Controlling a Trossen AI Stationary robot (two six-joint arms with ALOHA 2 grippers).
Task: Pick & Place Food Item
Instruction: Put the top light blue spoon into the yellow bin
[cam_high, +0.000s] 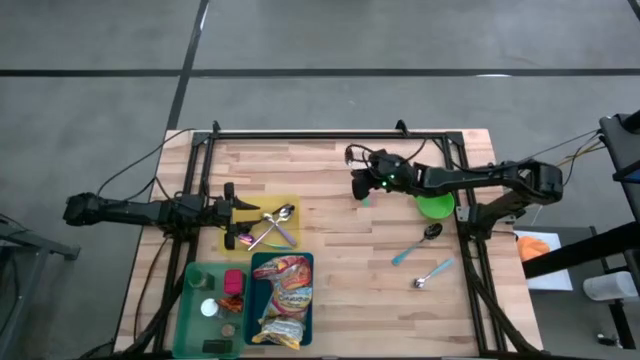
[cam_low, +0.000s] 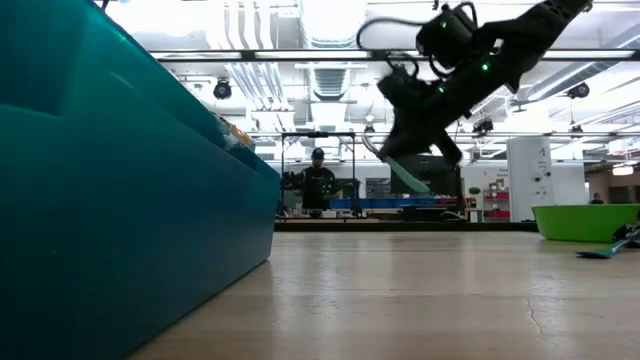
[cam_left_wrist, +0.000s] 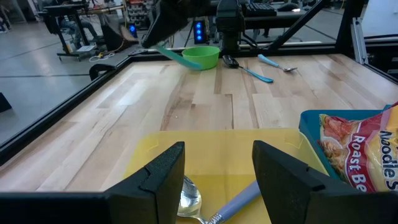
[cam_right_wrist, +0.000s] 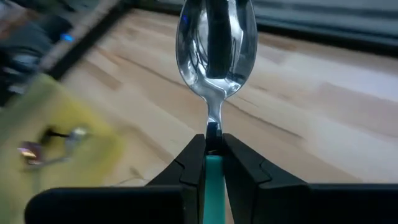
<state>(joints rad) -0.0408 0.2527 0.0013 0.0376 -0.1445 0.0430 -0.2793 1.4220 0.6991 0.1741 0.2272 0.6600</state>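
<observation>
Aloft, the right gripper (cam_right_wrist: 213, 163) pinches a teal-handled spoon (cam_right_wrist: 215, 43) short of the yellow tray (cam_high: 232, 238); the thin grip could slip. Above that tray, the left gripper (cam_left_wrist: 217, 180) waits, fingers spread.

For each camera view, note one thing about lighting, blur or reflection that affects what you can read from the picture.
High view: even light, faint shadows. Low view: ceiling lights glare; the teal bin looms blurred. Left wrist view: the green bowl is sharp. Right wrist view: the spoon mirrors the right gripper; the yellow tray is smeared.

Several spoons (cam_high: 283, 214); 1 green bowl (cam_high: 434, 207); 3 trays (cam_high: 195, 290); 1 snack bag (cam_high: 283, 300).
</observation>
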